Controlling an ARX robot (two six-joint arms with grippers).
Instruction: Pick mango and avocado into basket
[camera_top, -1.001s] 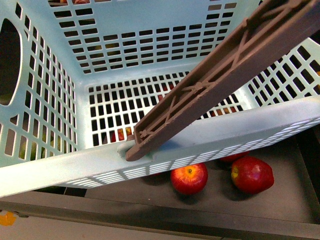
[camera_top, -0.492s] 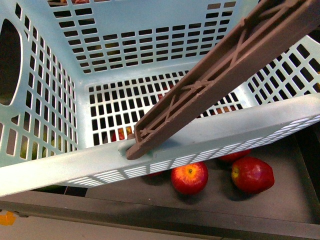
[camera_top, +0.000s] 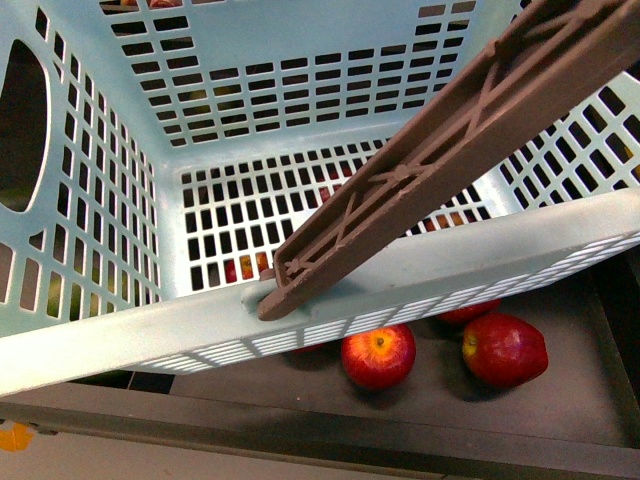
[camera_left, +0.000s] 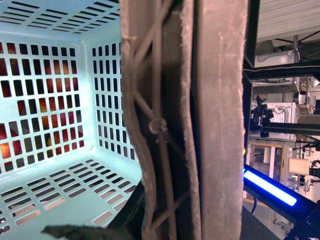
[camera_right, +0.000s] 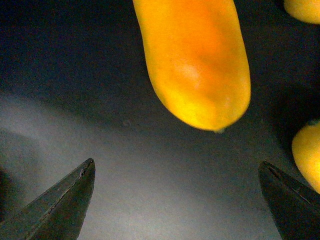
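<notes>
The right gripper (camera_right: 176, 162) is spread wide. The mango (camera_right: 195, 55) lies just ahead of it on a dark surface, untouched, with its rounded end pointing back into the gap and its long axis running straight away from the fingers (its width looks narrower than their spread). The right arm is plainly the nearer one. The left gripper is up against the handle (camera_left: 220, 120) of the basket (camera_left: 50, 190), but I cannot tell whether it is clamped on it.

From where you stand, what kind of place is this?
Probably a mock grocery fruit display in a lab: a shopping basket, red apples on a dark shelf, workshop equipment behind.
</notes>
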